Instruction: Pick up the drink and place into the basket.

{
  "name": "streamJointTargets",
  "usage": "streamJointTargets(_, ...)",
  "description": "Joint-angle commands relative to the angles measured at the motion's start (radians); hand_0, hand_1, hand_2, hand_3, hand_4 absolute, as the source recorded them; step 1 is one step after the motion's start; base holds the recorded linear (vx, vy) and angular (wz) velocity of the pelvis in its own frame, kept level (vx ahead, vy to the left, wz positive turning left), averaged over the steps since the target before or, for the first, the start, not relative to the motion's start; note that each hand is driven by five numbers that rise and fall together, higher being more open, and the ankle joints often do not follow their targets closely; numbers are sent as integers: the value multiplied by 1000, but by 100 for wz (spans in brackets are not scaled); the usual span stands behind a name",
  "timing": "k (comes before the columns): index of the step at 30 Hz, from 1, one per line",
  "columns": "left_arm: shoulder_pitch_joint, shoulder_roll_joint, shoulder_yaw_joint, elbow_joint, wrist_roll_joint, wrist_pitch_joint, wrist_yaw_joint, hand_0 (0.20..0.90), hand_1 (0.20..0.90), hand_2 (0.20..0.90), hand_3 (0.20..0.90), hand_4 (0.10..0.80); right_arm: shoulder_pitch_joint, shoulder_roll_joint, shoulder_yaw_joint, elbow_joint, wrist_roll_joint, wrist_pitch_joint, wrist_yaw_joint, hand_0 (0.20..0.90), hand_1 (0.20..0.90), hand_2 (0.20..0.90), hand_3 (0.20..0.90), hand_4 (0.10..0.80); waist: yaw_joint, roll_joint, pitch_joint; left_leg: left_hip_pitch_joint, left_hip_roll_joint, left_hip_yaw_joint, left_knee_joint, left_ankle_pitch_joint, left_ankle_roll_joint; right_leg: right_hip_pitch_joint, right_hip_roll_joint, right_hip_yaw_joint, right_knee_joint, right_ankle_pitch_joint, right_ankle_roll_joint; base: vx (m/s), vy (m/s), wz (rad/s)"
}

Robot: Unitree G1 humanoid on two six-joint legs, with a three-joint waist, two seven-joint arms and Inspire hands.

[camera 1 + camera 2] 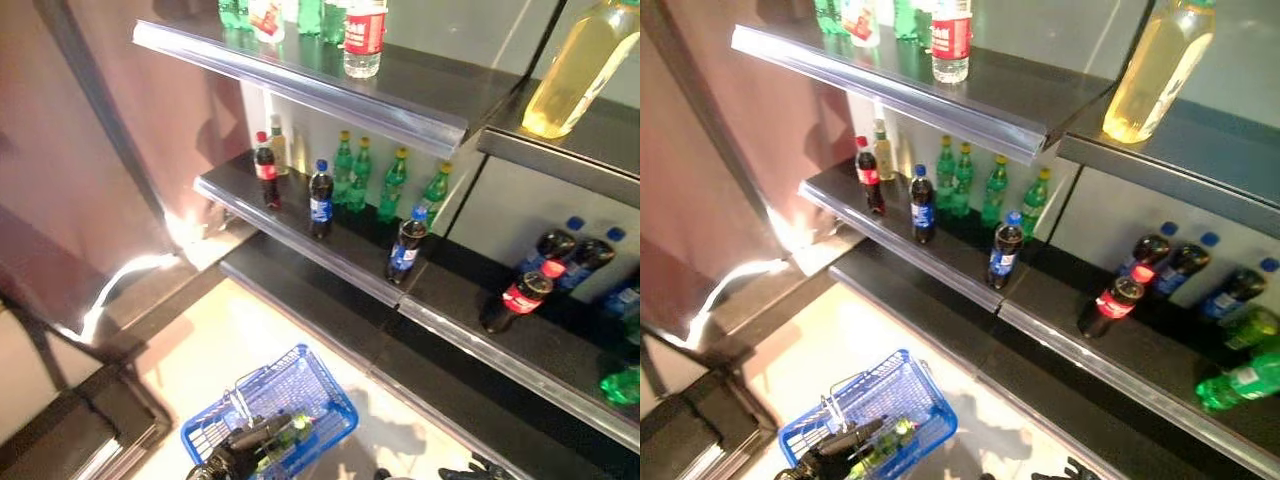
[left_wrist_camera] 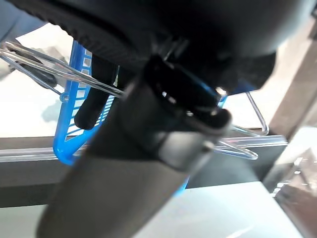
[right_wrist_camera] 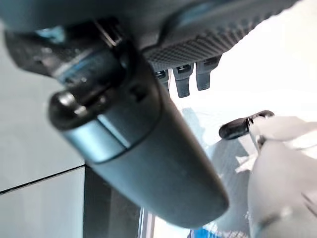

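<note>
At six o'clock your left hand (image 1: pixel 235 448) grips the wire handle of the blue basket (image 1: pixel 325 395), where a green bottle (image 1: pixel 290 432) already lies. Your right hand (image 1: pixel 478 468) barely shows at five o'clock; I cannot tell its fingers. Farther, at three o'clock, the blue-capped cola bottle (image 1: pixel 406 248) stands at the shelf (image 1: pixel 300 245) edge: approach it level and close round its middle.

We count one blue basket (image 1: pixel 300 390) and, left of the shelf's joint (image 1: pixel 392 298), three dark cola bottles (image 1: pixel 321 200) and four green bottles (image 1: pixel 393 185).
</note>
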Motion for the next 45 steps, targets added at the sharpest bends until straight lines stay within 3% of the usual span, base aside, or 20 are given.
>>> streamJointTargets(1, -56, 32, 70, -11, -41, -64, -75, 300, 300, 300, 200, 100, -41, -38, 16, -14, 15, -62, 22, 900, 900, 900, 900, 800, 23, 36, -32, -34, 5, -13, 0, -57, 7, 6, -42, -83, 49, -19, 52, -2, 20, -62)
streamJointTargets(6, -40, 45, 92, -29, -64, -56, -85, 300, 300, 300, 200, 100, -65, -27, 31, -8, 1, -35, 1, 900, 900, 900, 900, 800, 44, 42, -41, -19, 21, 40, 0, -69, 4, -19, -62, -161, 26, 16, 56, 26, 4, -28)
streamJointTargets(9, -27, 40, 94, -25, -74, -58, -63, 300, 300, 300, 200, 100, -73, -23, 31, 6, -14, -15, -12, 900, 900, 900, 900, 800, 55, 43, -53, -14, 27, 46, 0, -67, -1, -8, -59, -178, -2, 24, 56, 74, -37, -20)
streamJointTargets(16, -4, 34, 102, -18, -59, -62, -77, 300, 300, 300, 200, 100, -61, -24, 39, 13, -20, -17, -14, 900, 900, 900, 900, 800, 58, 42, -58, 2, 39, 44, 0, -65, -6, 12, -48, -192, -9, 14, 45, 69, -35, 2)
streamJointTargets(28, -6, 45, 92, -18, -55, -70, -68, 300, 300, 300, 200, 100, -51, -34, 64, 13, -27, -8, -8, 900, 900, 900, 900, 800, 53, 54, -37, -10, 35, 5, 0, -69, -10, 9, -37, -182, -1, -2, 38, 61, 1, 4)
streamJointTargets(34, -46, 11, 21, -108, -128, -74, -48, 300, 300, 300, 200, 100, -92, -38, 113, -8, -13, 6, -46, 900, 900, 900, 900, 800, 54, 79, 42, -133, 28, -18, 0, -30, -15, -111, -39, -160, -23, 45, 31, -138, 16, 8)
streamJointTargets(38, -91, 5, -5, -146, -170, -87, -34, 300, 300, 300, 200, 100, -152, -60, 144, -12, -27, 7, -68, 900, 900, 900, 900, 800, 57, 97, 140, -237, 8, -32, 0, 7, -17, -217, -45, -159, -31, 87, 32, -263, -4, 14)
streamJointTargets(42, -93, 8, -20, -152, -180, -98, -32, 300, 300, 300, 200, 100, -178, -82, 155, -25, -47, 4, -76, 900, 900, 900, 900, 800, 63, 105, 185, -279, -12, -65, 0, 15, -10, -266, -44, -148, -28, 95, 27, -159, 24, 3)
streamJointTargets(45, -124, 25, -35, -129, -213, -107, -47, 300, 300, 300, 200, 100, -204, -116, 179, -50, -59, -10, -65, 900, 900, 900, 900, 800, 75, 104, 246, -333, -7, -110, 37, 33, -13, -327, -54, -116, 62, 63, 11, -213, 43, -12)
